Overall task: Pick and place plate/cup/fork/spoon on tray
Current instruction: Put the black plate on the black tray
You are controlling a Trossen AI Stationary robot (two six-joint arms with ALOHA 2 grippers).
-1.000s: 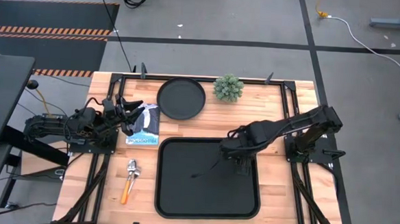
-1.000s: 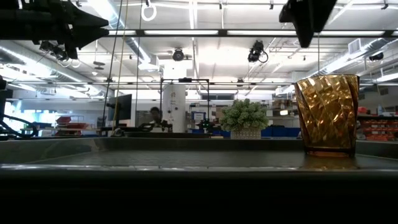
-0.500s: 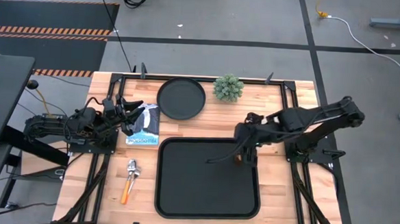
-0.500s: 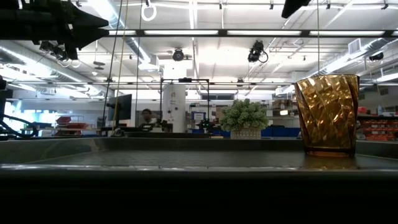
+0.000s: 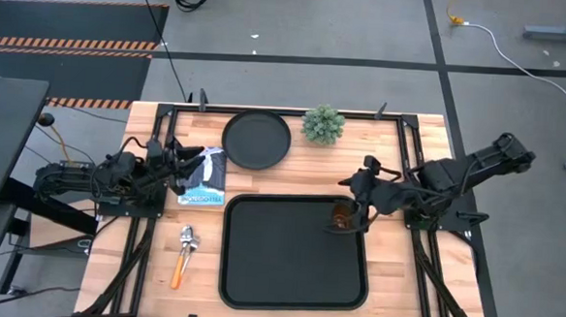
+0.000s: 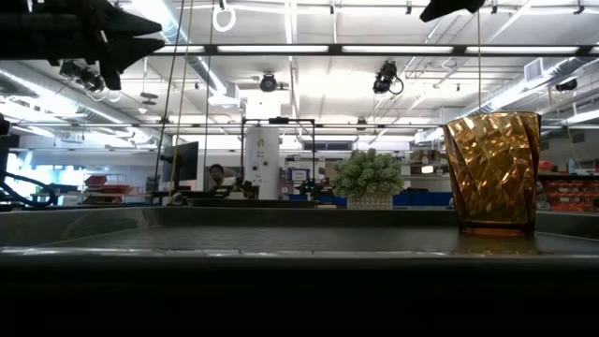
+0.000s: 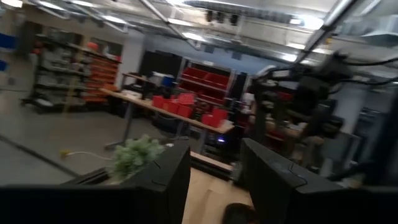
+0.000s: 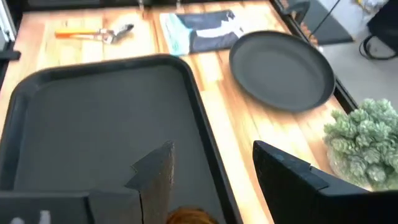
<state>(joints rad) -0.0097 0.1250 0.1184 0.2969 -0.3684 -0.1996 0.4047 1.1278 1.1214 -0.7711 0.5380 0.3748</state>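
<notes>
Now the cup (image 5: 342, 216) is standing upright on the tray (image 5: 258, 274), in its far right corner, so the placing step is looking done for this piece. The right claw (image 5: 366, 194) is hanging just beyond that corner, off the cup, its jaws half spread and gripping nothing. The plate (image 5: 256, 139) is lying on the table near the far edge, beside the plant (image 5: 323, 125), and the fork and spoon (image 5: 183, 254) are lying together by the tray's left side, too close to tell apart here. The next move is probably calling for one of these, most likely a reach toward the plate. The left claw (image 5: 180, 169) is waiting near the table's left edge over a printed packet (image 5: 204, 179), half spread and carrying nothing.
</notes>
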